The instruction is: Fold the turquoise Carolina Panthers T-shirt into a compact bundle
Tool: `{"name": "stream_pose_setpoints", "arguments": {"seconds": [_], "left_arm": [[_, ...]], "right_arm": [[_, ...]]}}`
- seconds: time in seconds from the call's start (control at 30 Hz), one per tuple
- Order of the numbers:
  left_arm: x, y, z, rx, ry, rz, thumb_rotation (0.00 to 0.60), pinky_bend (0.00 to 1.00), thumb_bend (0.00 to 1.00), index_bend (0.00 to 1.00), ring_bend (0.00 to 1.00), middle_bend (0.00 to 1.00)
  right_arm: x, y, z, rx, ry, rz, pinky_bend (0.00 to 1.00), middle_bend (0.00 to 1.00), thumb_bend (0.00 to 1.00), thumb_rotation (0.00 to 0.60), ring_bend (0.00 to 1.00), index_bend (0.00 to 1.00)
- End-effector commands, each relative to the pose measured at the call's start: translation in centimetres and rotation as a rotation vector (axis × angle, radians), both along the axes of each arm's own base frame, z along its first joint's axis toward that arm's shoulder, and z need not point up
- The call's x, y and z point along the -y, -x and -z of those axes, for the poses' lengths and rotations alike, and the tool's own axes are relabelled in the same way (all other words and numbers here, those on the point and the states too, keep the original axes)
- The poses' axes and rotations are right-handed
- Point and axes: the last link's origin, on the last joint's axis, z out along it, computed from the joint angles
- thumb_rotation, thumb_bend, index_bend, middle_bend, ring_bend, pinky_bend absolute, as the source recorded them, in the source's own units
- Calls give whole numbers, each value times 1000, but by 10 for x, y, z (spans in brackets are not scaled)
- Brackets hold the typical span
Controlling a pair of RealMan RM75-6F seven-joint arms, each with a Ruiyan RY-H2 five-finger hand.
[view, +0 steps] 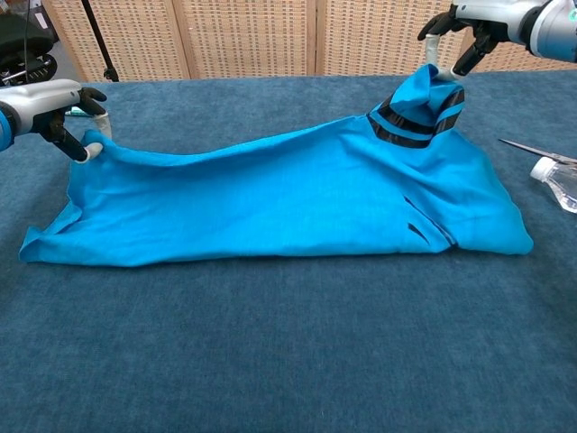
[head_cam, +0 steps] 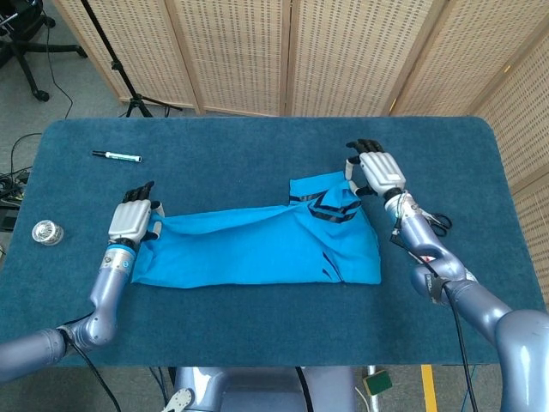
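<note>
The left hand (head_cam: pixel 131 222) pinches one far corner of the soft turquoise T-shirt (head_cam: pixel 257 249). The right hand (head_cam: pixel 376 172) pinches the other far corner. The shirt lies long, left to right, between them on the blue table (head_cam: pixel 257 146).

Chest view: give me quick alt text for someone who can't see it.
A turquoise T-shirt lies folded lengthwise on the blue table, each hand pinching a far corner: left hand, right hand. A bottle lies at right.
</note>
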Motion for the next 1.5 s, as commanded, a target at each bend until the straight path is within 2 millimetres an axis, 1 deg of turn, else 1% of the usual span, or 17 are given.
{"name": "stream_pose_setpoints", "arguments": {"seconds": [0.03,0.07,0.13,0.2,0.27,0.37,0.6,0.77,0.8,0.83,0.87,0.93,0.97,1.03,1.1,1.3,1.5], "left_arm": [[-3,1,9,-10,5,-10,600,0,486,852,0,0],[-3,1,10,-10,5,-11,600,0,483,820,0,0],[-3,1,11,-1,7,-12,600,0,451,610,0,0],[-3,1,12,13,8,-15,600,0,394,189,0,0],[-4,2,12,26,3,-18,600,0,372,14,0,0],[-5,2,9,34,-22,-15,600,0,355,0,0,0],[-3,4,2,51,-47,-3,600,0,305,0,0,0],[1,4,-1,60,-49,10,600,0,302,0,0,0],[1,4,-3,61,-50,12,600,0,303,0,0,0],[2,4,-4,61,-52,13,600,0,303,0,0,0],[3,4,-4,61,-54,14,600,0,302,0,0,0],[3,4,-7,61,-60,17,600,0,302,0,0,0],[4,4,-9,60,-63,20,600,0,303,0,0,0],[4,4,-11,62,-68,23,600,0,303,0,0,0],[5,3,-13,65,-69,27,600,0,304,0,0,0],[8,3,-15,70,-61,38,600,0,306,0,0,0],[11,2,-19,87,-33,81,600,0,313,0,0,0]], "right_arm": [[4,2,9,1,-13,28,0,145,452,600,0,675],[5,2,9,-1,-14,30,0,145,453,600,0,675],[5,4,11,-10,-15,33,0,145,453,600,0,675],[6,7,13,-18,-17,39,0,145,452,600,0,675],[6,12,14,-26,-17,49,0,145,453,600,0,675],[8,16,16,-39,-17,60,0,145,452,600,0,675],[13,16,21,-51,-16,72,0,145,453,600,0,675],[19,16,25,-79,-4,97,0,142,449,600,0,655],[21,17,27,-95,-3,110,0,131,435,600,0,604],[22,18,28,-105,-6,124,0,96,382,600,0,480],[24,19,28,-115,-9,135,0,53,310,600,0,305],[27,18,27,-126,-1,151,0,4,180,600,0,75],[29,18,27,-128,3,166,0,0,120,600,0,14],[33,18,24,-128,18,187,0,0,43,600,0,0],[35,19,21,-128,27,210,0,0,10,600,0,0],[35,23,14,-109,39,226,0,0,2,600,0,0],[28,33,-9,-65,66,197,0,0,2,600,0,0]]}}
